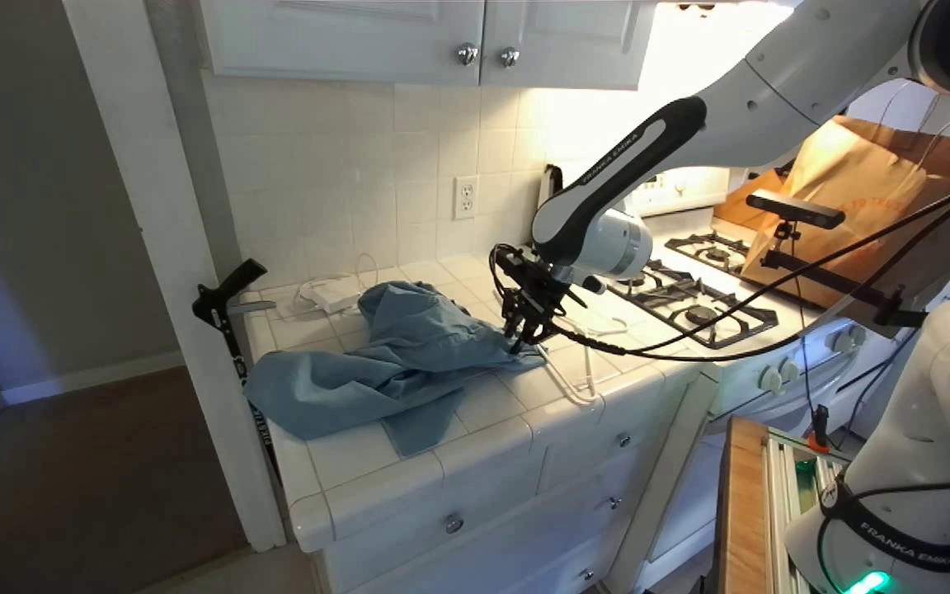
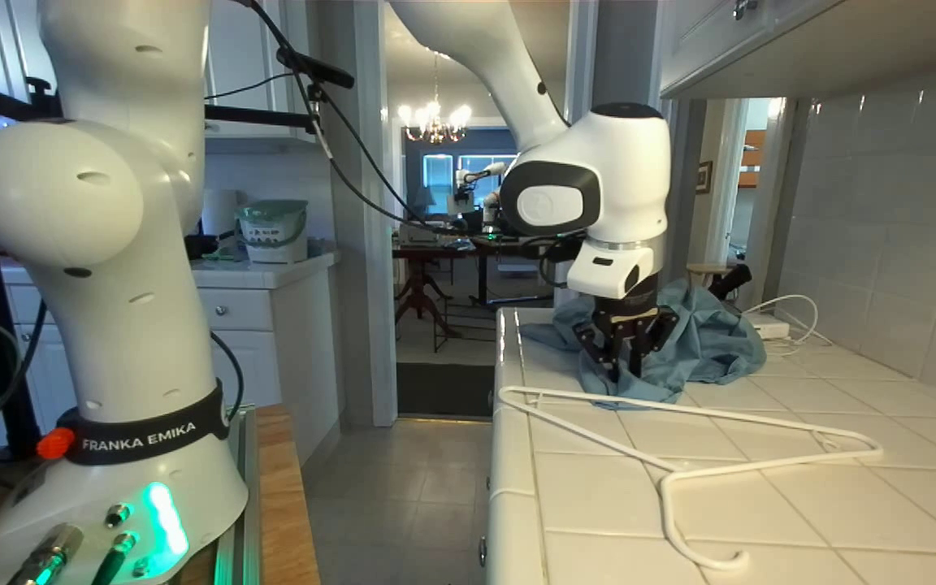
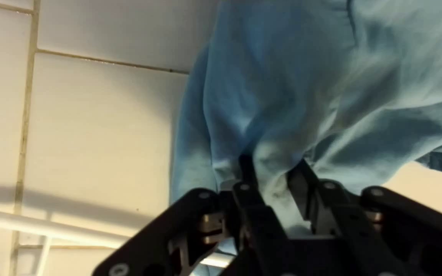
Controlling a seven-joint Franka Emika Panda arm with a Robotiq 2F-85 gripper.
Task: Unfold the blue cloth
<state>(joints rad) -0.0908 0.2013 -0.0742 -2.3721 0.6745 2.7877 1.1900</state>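
The blue cloth (image 1: 401, 363) lies crumpled on the tiled worktop (image 1: 491, 404), at the end next to the door frame (image 1: 171, 231). Its long axis runs roughly parallel to the front edge of the worktop: the broad, rounded end faces the door frame and laps past the end edge, and the narrower end points toward the stove (image 1: 735, 398). A raised bunch extends from the middle toward the tiled wall (image 1: 335, 165); one flat corner points at the front edge. The gripper (image 3: 274, 165) is directed downward at the narrower end. In the wrist view the jaws stand a narrow gap apart, with a fold of the cloth between them; whether they are clenched on this fold cannot be told. A white hanger (image 2: 675, 473) lies beside the narrower end, its hook pointing away from the cloth.
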